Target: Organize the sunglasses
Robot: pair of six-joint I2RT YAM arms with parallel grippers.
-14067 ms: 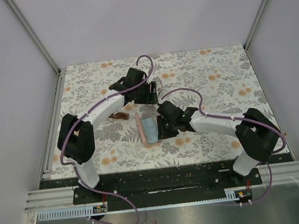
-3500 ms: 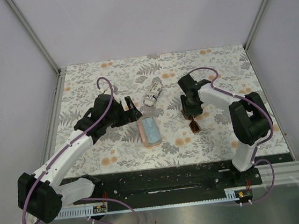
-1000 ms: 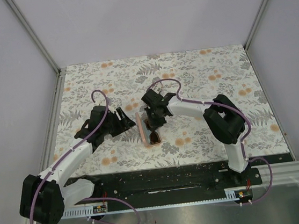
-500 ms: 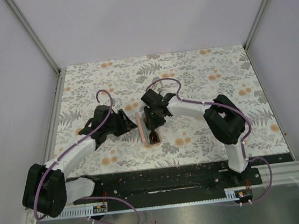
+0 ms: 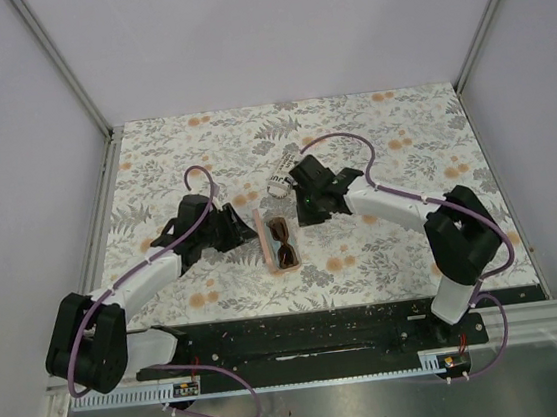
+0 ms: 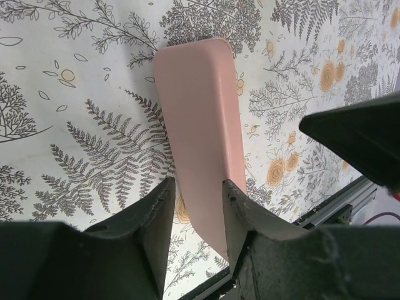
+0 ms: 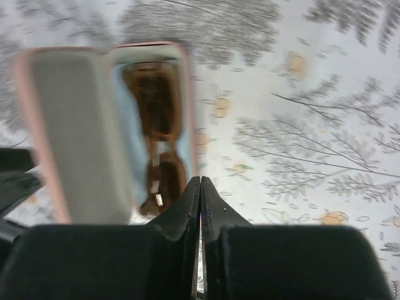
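**Reaching for the lid while the brown pair lies in the case**

Your left gripper (image 6: 196,187) is just left of the upright lid (image 6: 199,125) of the pink oblong hard case (image 7: 190,106), with its fingers still partly open. In the left wrist view the lid's lower end is cut off behind those fingers at the bottom of the frame.

Your right gripper (image 7: 200,184) has its fingers pressed together on nothing, at the lower middle of its own view, just beside the case's long right rim. That view is blurred. You can still make out the slim brown-framed sunglasses with brown lenses (image 7: 156,134) lying lengthwise in the open tray, the grey-lined lid standing to their left. In the overhead view they sit at centre frame, between the two grippers.

Just above the case, a small white object with black lettering on the floral-print tabletop (image 5: 402,144) is partly covered by the right arm, and you cannot tell what it is.
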